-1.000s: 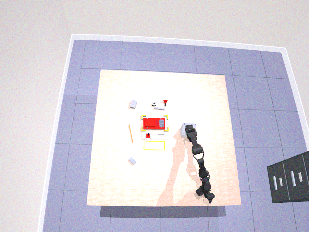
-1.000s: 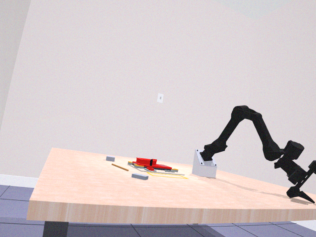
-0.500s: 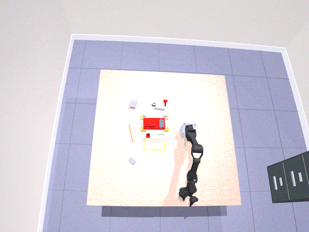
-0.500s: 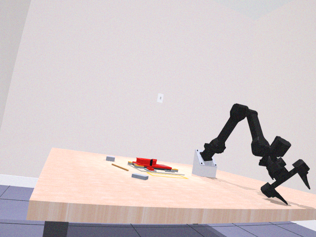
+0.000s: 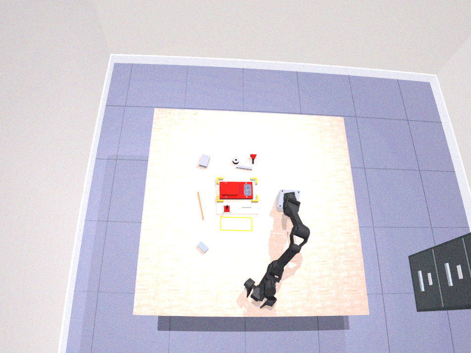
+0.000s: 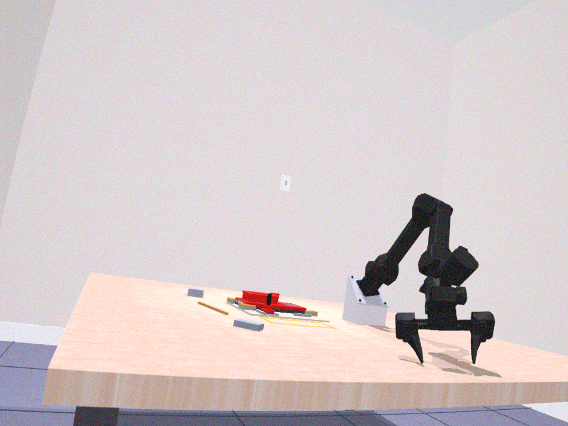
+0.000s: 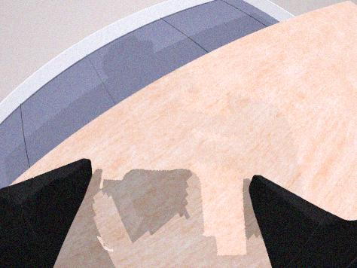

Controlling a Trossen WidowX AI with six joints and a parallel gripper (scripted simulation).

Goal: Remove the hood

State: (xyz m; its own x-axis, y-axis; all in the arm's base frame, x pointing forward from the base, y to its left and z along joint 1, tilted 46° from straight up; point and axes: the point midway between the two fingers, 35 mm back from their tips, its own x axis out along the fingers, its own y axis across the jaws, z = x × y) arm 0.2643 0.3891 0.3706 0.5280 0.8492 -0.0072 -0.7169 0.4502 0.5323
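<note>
The red toy car (image 5: 241, 190) (image 6: 291, 306) sits near the table's middle, between yellow corner brackets. A raised red box-like part (image 5: 229, 188) (image 6: 254, 297) is on its left half and a grey window on its right; I cannot tell for certain which part is the hood. The marked area, a yellow outline (image 5: 236, 230) (image 6: 302, 326), lies nearer the front edge than the car, with nothing inside it. My gripper (image 5: 254, 302) (image 6: 448, 362) (image 7: 172, 176) is open and empty, low above the table near its front edge, well away from the car and the outline.
A small red part with a black knob (image 5: 226, 208) is between car and outline. Grey blocks (image 5: 204, 160) (image 5: 202, 246) and an orange stick (image 5: 200, 205) lie left. A wheel (image 5: 234, 160), grey bar (image 5: 243, 167) and red-and-black piece (image 5: 253, 155) lie behind the car.
</note>
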